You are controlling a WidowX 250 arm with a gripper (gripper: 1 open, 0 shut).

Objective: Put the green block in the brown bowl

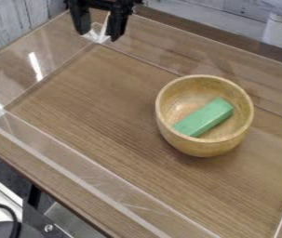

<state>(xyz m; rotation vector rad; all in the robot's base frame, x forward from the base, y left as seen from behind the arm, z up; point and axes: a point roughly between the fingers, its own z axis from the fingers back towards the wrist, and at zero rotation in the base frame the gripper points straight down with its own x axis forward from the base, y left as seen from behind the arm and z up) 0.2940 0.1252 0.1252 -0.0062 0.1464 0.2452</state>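
Your gripper (102, 26) hangs empty with its jaws wide at the tray's far edge. The green block (203, 119) already lies inside the brown bowl (168, 130), well apart at about four o'clock, its long axis running two-to-eight.
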